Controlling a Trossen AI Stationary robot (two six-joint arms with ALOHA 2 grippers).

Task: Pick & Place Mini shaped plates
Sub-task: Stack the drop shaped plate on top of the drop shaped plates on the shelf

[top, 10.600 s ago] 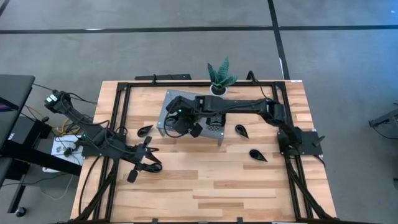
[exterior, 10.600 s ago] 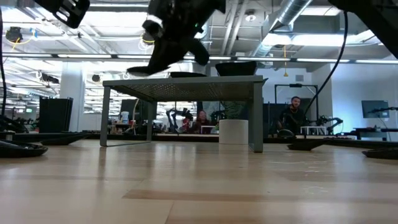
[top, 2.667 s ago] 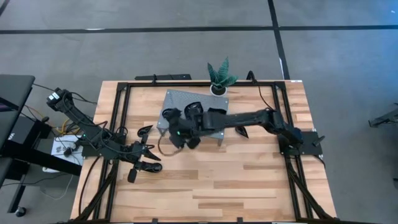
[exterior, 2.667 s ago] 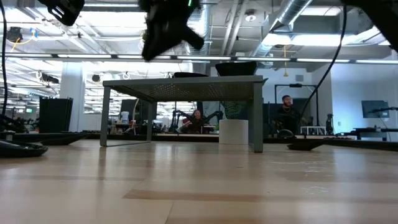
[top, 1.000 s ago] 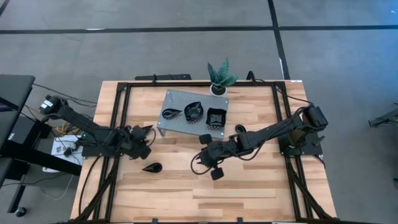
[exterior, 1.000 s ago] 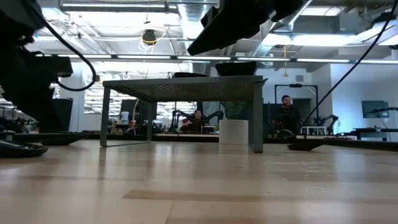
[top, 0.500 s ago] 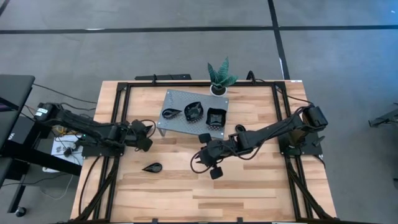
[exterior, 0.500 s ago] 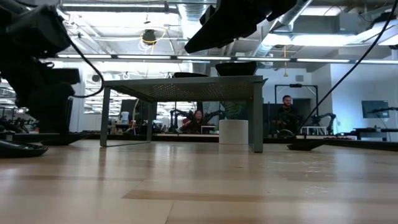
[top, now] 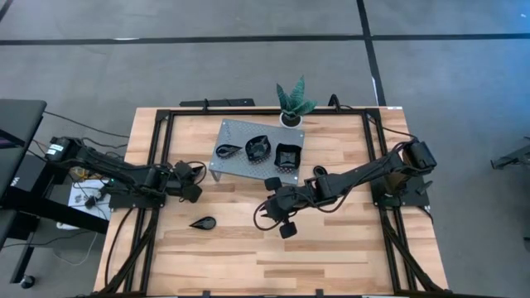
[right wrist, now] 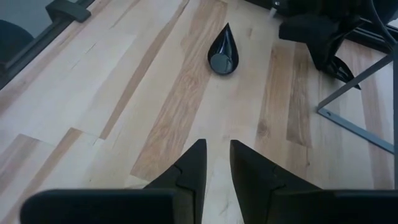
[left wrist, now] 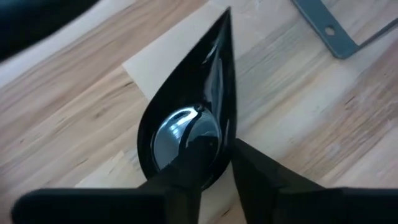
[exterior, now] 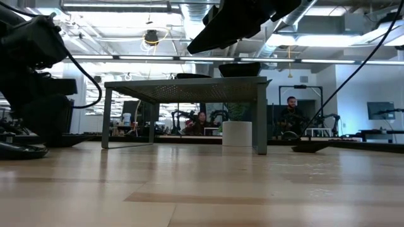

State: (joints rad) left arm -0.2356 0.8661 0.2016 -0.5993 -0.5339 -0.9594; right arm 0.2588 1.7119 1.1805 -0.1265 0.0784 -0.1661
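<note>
Beside the grey stand's left leg, a glossy black teardrop plate (left wrist: 193, 118) lies on the table. My left gripper (left wrist: 214, 165) is down at its round end, closing on the rim, and it hides the plate in the high view (top: 191, 176). A second teardrop plate (top: 201, 223) rests on its underside on bare wood toward the near left. My right gripper (right wrist: 215, 155) hovers over the table's middle (top: 269, 211), pointing at that plate (right wrist: 222, 53), slightly open with nothing between its fingers. Three more plates (top: 258, 148) sit on top of the stand (top: 240, 128). My left gripper takes the teardrop plate by the rim of its round end (left wrist: 225, 144). One finger (left wrist: 183, 186) is inside the bowl and the other (left wrist: 255, 171) is outside the wall. The fingers slant down from the table's left side. The plate lies on the wood, its tip pointing away from the gripper.
A small potted plant (top: 294, 101) stands behind the stand at the far edge. Black frame rails (top: 161, 149) run along both table sides. Another dark plate (top: 321, 172) peeks out by the right arm. The near half of the table is open wood.
My left gripper has swung toward the table's far edge and sunk onto the teardrop plate beside the stand, covering it in the high view. My right arm has moved from over the stand to over the table's middle. One of the plates on the table's right is gone from its place.
</note>
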